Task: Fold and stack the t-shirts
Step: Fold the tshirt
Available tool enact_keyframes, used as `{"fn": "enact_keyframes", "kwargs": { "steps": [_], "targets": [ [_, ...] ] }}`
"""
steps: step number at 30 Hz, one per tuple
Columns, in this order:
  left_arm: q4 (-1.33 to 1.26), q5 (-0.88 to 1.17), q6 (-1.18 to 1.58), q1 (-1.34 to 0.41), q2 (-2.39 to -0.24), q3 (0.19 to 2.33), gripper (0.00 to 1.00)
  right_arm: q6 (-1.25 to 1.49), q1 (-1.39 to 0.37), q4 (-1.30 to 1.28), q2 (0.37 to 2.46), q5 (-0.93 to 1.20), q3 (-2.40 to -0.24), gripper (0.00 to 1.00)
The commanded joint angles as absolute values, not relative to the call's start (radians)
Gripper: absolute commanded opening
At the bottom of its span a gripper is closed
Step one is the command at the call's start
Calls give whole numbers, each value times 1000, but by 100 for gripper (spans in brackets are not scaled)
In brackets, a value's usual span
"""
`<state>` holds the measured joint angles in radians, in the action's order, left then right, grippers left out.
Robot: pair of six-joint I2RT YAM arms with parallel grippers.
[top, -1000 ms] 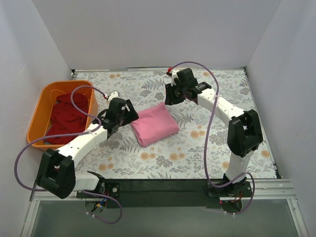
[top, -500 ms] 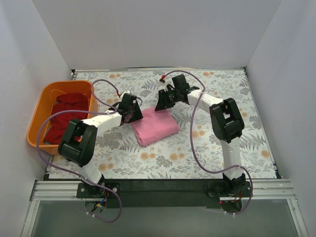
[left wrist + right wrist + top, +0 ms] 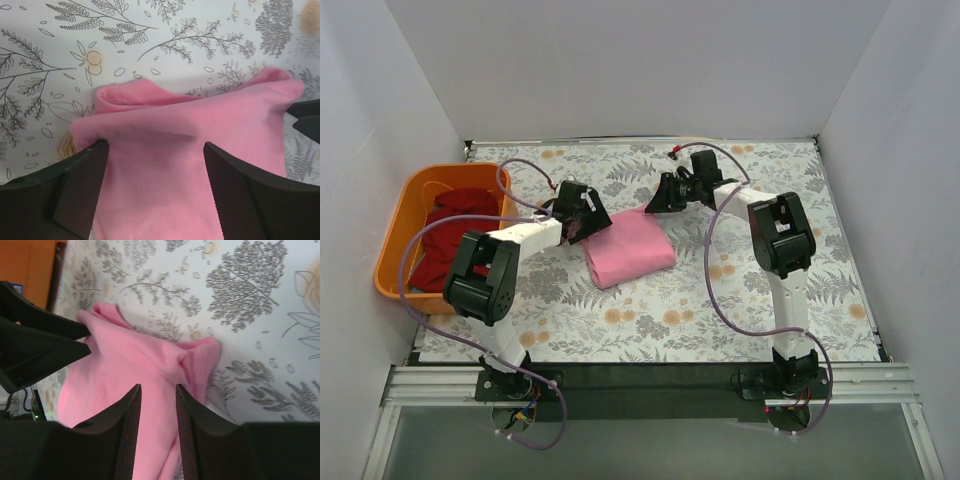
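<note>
T-shirt (image 3: 628, 248) (pink, folded) is flanked at far edge by left gripper (image 3: 155, 150), jaws wide open, & right gripper (image 3: 157, 387), jaws narrowed w/ grip unclear, prob. for squaring the fold.

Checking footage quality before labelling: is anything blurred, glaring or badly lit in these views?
Top external: even, soft light, faint shadows, pink t-shirt sharp. Left wrist: left fingers dark, slightly soft; floral table crisp. Right wrist: right fingers near-black, detail lost; no glare.
</note>
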<state>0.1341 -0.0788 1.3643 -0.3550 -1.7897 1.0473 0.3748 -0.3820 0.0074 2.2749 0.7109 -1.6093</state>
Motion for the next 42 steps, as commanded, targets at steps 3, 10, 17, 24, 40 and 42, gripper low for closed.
{"fn": "enact_keyframes", "kwargs": {
  "steps": [3,10,17,24,40,42],
  "targets": [
    [170,-11,1380,-360,-1600,1045,75,497,-399,184,2019,778,-1462,35],
    [242,-2,1515,-488,-1346,858,69,627,-479,366,1842,833,-1160,35],
    [176,-23,1609,-535,-1411,712,35,693,-548,511,1937,833,-1068,34],
    [178,-17,1700,-508,-1537,634,19,715,-514,600,2086,824,-968,28],
    [218,-9,1729,-465,-1425,591,15,750,-448,646,1945,851,-809,27],
    [225,-12,1732,-465,-1422,591,15,755,-431,650,1959,836,-761,27]
  ]
}}
